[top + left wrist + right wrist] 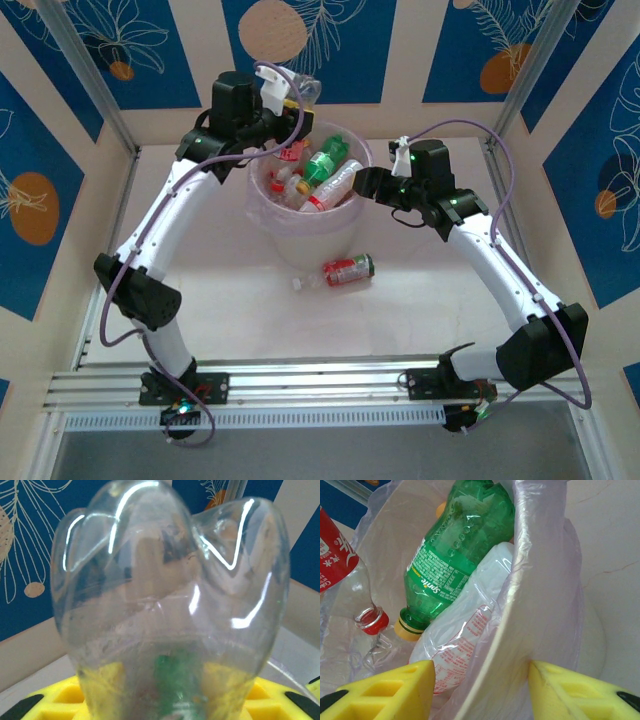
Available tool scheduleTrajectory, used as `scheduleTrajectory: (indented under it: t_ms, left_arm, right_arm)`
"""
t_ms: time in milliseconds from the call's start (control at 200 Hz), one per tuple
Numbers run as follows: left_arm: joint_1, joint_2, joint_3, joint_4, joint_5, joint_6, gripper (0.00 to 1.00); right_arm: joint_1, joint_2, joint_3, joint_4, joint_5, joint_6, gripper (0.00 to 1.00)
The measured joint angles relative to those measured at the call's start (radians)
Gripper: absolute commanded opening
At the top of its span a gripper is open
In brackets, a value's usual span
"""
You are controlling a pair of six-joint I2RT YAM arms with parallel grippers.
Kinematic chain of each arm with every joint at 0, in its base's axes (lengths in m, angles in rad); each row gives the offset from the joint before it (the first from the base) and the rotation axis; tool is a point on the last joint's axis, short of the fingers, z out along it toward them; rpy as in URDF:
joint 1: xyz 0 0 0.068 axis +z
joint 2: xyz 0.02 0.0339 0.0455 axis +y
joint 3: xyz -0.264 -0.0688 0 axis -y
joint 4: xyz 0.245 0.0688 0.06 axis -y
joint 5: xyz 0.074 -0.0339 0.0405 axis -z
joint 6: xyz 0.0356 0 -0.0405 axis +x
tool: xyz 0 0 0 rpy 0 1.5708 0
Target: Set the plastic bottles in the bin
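Currently: left gripper [295,95] is raised over the far rim of the round white bin [300,240], which is lined with a translucent pink-lilac plastic bag. Its jaws are clamped on a clear, unlabelled plastic bottle [307,90]. In the left wrist view the lobed base of that clear bottle [170,595] faces the camera. The yellow fingers [50,697] sit on either side of its lower part and press against it. The bottle is held in the air, above the bin and not inside it.

Right gripper [362,183] is at the bin's right-hand rim. The right wrist view shows its yellow fingers [390,690] astride the bag-covered rim of the bin [505,645], one finger inside and one outside. The wall and bag nearly fill the gap, and the jaws are about half open around the rim. It holds no bottle.

Bin contents: green plastic bottle [326,160] with a yellow cap, lying tilted on the pile, cap end away from the right gripper [482,690]. Beside it lie a crumpled clear bottle with a pale red-printed label [465,630] and a clear red-labelled bottle [335,555] with a red neck ring. Further red-labelled bottles show from above; their count is unclear.

One clear bottle with a red label [347,270] lies on its side on the white table [230,310], just in front of the bin and apart from both grippers.
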Motion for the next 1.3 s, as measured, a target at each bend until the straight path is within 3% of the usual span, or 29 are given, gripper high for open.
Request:
scheduleTrajectory:
  t_ms: [465,665,835,915,1045,1301]
  left_arm:
    - [-0.001,-0.005,-0.053,-0.031,-0.014,-0.071,0.15]
    - [-0.001,0.012,-0.078,-0.049,-0.018,-0.078,0.37]
    - [-0.002,0.034,-0.079,-0.086,-0.018,-0.076,0.73]
    - [-0.005,0.037,-0.080,-0.098,-0.016,-0.071,0.81]
    - [-0.006,0.038,-0.079,-0.104,-0.016,-0.066,0.88]
    - [-0.006,0.025,-0.056,-0.103,-0.019,-0.050,0.85]
  right_arm:
    - [-0.003,0.000,0.000,0.000,-0.002,0.000,0.52]
    - [-0.007,0.000,0.000,0.000,-0.011,0.000,0.52]
    - [-0.010,0.000,0.000,0.000,-0.021,0.000,0.52]
    - [-0.011,0.000,0.000,0.000,-0.025,0.000,0.52]
    - [-0.011,0.000,-0.001,0.000,-0.028,0.000,0.52]
    - [-0.013,0.000,-0.003,0.002,-0.031,0.000,0.52]
